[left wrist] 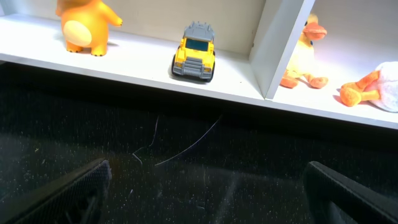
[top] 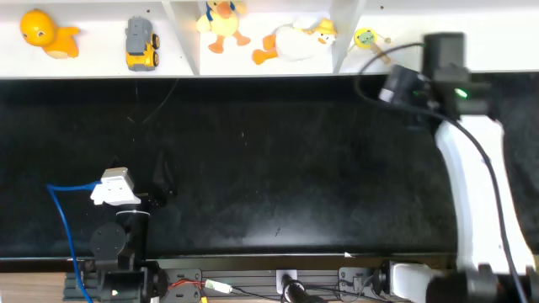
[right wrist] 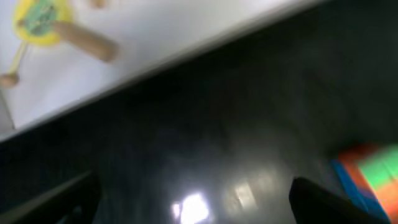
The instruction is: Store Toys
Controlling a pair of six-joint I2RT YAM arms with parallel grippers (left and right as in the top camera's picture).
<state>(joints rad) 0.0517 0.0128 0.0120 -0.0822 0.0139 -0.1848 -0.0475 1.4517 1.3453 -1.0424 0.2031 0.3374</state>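
my right fingers (right wrist: 336,202) wide, empty | my left fingers (left wrist: 68,190) wide, empty | colourful block (right wrist: 368,169) looks stiff, light: I'd pinch opposite flat faces

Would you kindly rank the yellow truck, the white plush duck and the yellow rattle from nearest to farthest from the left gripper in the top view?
From the left gripper:
1. yellow truck, left compartment of the shelf, almost straight ahead.
2. white plush duck, middle compartment, off to the right.
3. yellow rattle, right compartment, farthest right.
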